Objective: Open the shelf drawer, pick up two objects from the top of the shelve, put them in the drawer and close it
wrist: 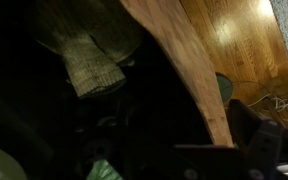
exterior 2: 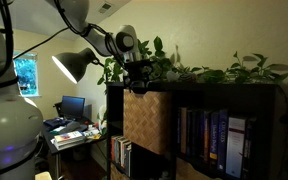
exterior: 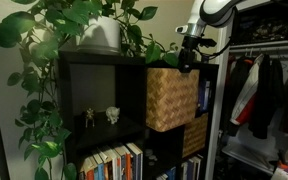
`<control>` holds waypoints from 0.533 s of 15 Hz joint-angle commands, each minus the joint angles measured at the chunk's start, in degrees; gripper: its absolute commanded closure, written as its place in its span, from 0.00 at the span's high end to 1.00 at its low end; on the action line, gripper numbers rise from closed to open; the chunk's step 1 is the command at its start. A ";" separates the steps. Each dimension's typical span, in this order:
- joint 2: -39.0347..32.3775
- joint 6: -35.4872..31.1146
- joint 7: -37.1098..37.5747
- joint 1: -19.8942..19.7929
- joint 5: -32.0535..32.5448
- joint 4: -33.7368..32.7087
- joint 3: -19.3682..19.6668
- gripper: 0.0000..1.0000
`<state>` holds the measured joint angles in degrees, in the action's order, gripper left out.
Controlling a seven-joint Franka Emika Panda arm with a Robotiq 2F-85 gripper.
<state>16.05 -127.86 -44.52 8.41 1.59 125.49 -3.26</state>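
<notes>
Jaws: open; we are hovering gripper [exterior: 187, 57] above wicker drawer [exterior: 171, 98], risking clipping its rim or snagging leaves [exterior: 152, 47].

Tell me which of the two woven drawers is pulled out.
The upper woven drawer, directly beneath the hand: it juts forward past the shelf front, while the lower woven drawer sits back inside its cube.

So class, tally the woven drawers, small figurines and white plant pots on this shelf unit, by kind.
In an exterior view:
woven drawers: 2
small figurines: 2
white plant pot: 1
Total: 5
</notes>
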 commanded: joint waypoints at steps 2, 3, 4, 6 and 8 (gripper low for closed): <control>0.69 3.93 9.39 -1.53 0.95 -4.53 0.29 1.00; 0.68 4.26 10.93 -1.80 1.05 -5.44 0.43 1.00; 0.61 4.19 12.56 -2.18 1.26 -6.41 0.57 1.00; 0.13 3.55 16.05 -3.10 2.12 -8.26 0.80 1.00; -0.65 1.90 19.42 -4.07 3.10 -9.79 1.25 1.00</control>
<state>16.06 -125.74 -30.41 5.42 2.67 118.30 -2.72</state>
